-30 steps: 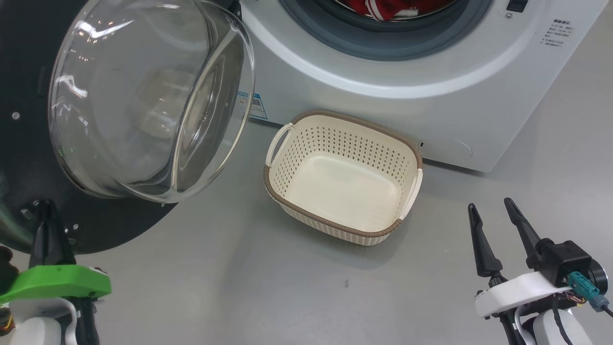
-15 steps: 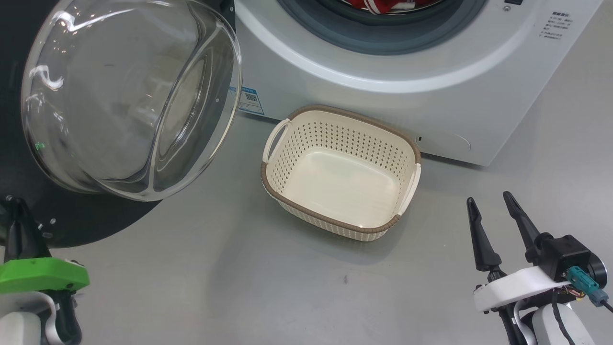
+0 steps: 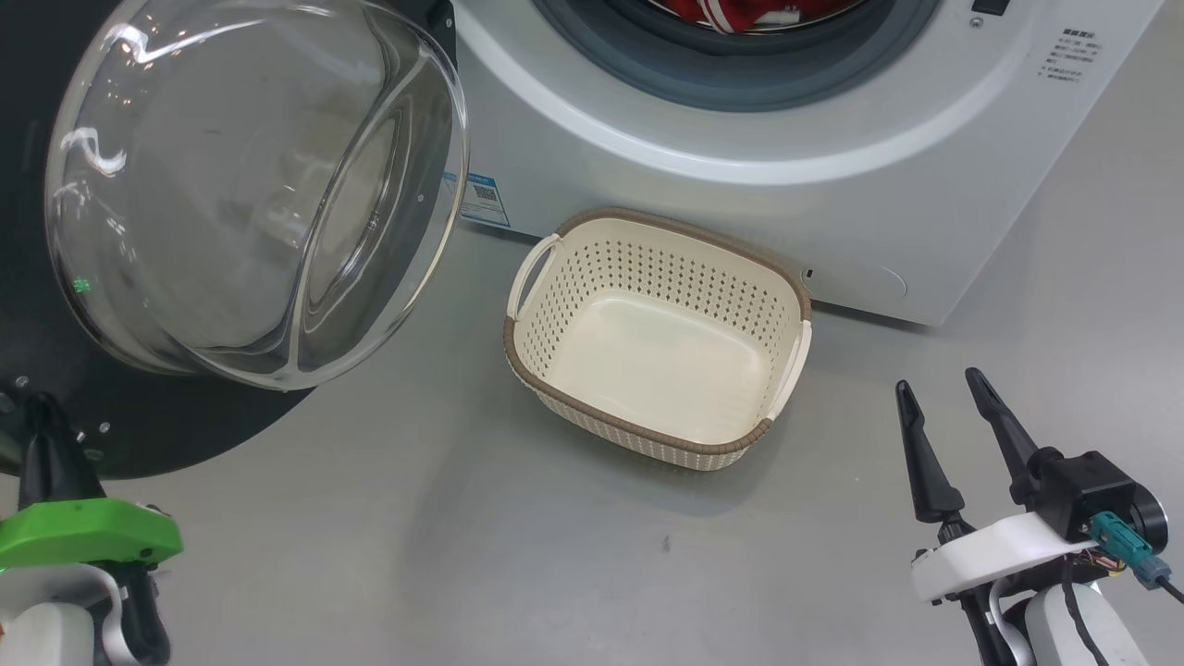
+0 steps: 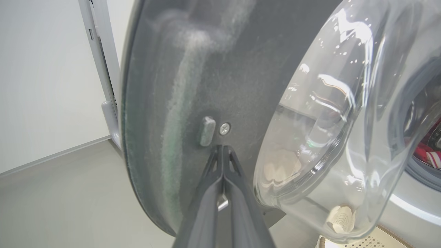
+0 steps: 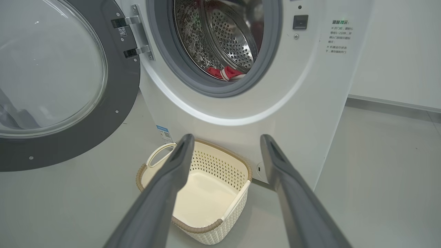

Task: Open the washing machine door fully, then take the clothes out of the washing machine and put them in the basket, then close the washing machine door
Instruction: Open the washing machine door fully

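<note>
The washing machine door (image 3: 185,425) stands swung out to the left, its glass bowl (image 3: 250,185) bulging toward me. My left gripper (image 3: 37,407) is shut and empty, its tips against the door's black inner face (image 4: 206,69) beside a screw. The white washing machine (image 3: 740,185) has its port uncovered, with the red clothes (image 3: 740,11) in the steel drum (image 5: 224,73). The cream basket (image 3: 666,277) sits empty on the floor before the machine. My right gripper (image 3: 937,381) hangs open right of the basket; in the right wrist view the right gripper (image 5: 227,137) points at the basket (image 5: 220,168).
Grey floor (image 3: 462,555) stretches in front of the basket and to the machine's right. A white wall and a pale upright frame (image 4: 100,69) stand beyond the door's far edge. A small blue sticker (image 3: 481,199) marks the machine's lower left corner.
The door has swung further left with my shut left gripper following it. The head view shifted slightly. The right gripper and the basket hold their places.
</note>
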### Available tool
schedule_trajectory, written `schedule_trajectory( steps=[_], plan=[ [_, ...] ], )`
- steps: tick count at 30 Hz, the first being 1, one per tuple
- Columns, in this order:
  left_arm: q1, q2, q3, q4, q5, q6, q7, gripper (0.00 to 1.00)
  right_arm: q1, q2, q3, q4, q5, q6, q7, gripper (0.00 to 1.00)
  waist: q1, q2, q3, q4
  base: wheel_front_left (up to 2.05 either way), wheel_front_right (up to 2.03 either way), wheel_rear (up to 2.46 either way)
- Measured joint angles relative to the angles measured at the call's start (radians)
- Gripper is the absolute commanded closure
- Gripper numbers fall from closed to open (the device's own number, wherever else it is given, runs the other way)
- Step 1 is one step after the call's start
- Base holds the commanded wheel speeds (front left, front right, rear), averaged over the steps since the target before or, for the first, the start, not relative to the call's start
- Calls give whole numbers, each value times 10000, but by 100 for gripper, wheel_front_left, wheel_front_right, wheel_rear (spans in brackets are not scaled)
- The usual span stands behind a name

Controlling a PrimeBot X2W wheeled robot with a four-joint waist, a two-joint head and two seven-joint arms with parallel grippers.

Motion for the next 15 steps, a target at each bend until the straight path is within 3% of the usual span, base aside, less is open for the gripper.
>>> schedule_trajectory(
  steps=[15],
  plan=[
    [845, -437, -466, -1200, 1018, -63, -4, 100, 5, 42, 69, 125, 36, 0, 0, 0, 0, 0, -504, 29, 0, 0, 0]
  ],
)
